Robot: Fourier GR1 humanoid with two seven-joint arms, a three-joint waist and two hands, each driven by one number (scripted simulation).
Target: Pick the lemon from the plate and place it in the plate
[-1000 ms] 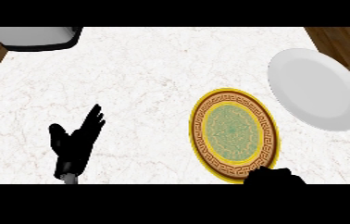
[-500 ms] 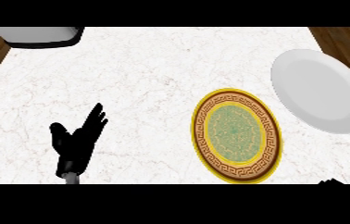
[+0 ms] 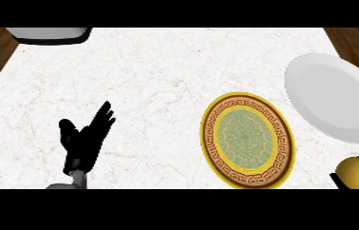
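Lemon (image 3: pixel 348 171) shows as a yellow round shape at the far right edge, low down, just past the patterned plate (image 3: pixel 279 129). Only part of it can be seen. A small dark bit sits right under it at the edge. That may be the right hand, but too little shows to tell if its fingers are curled or straight.

No lemon lies on the patterned plate, and none on the white plate (image 3: pixel 319 96) either. The white plate is near the right edge, higher up, close beside the patterned one. So it looks like the lemon is off its plate and on the way, in the carry step. I cannot tell if it is up in the air or down on the counter (image 3: pixel 161 72).

Left hand (image 3: pixel 85 139) is at the lower left, well away from both plates. Its fingers are straight and spread, pointing up. It holds nothing and just rests there.

A grey thing (image 3: pixel 49 33) sits at the top left corner, only partly in view.

Next, I think the lemon has to come over a plate and go down near the middle, so it will not roll off. The lemon is round, so it should be let go low and gently. Which plate is the goal is not clear from the task words; both are bare
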